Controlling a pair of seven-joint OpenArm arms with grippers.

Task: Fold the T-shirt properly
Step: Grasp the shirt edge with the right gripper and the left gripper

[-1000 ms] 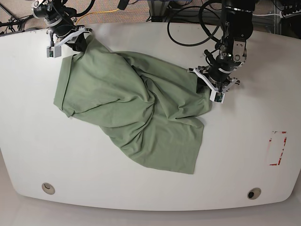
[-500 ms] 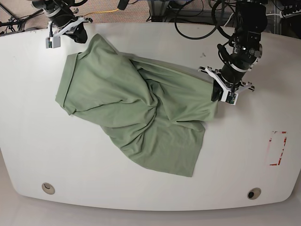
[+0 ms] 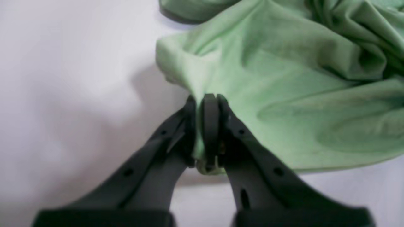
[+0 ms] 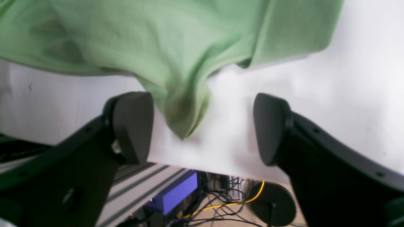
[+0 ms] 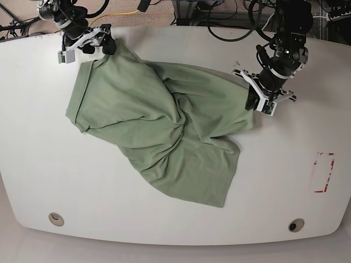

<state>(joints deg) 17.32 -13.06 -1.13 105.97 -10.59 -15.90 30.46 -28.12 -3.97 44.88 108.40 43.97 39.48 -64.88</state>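
Showing right gripper jaws parted around the T-shirt corner.

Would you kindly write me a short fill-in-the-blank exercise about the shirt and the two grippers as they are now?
1. The left gripper is ____ on the T-shirt.
2. The fingers of the right gripper stand ____, gripping nothing.
3. The T-shirt's colour is ____.
4. The T-shirt lies on a ____ table.

Missing words: shut; open; green; white
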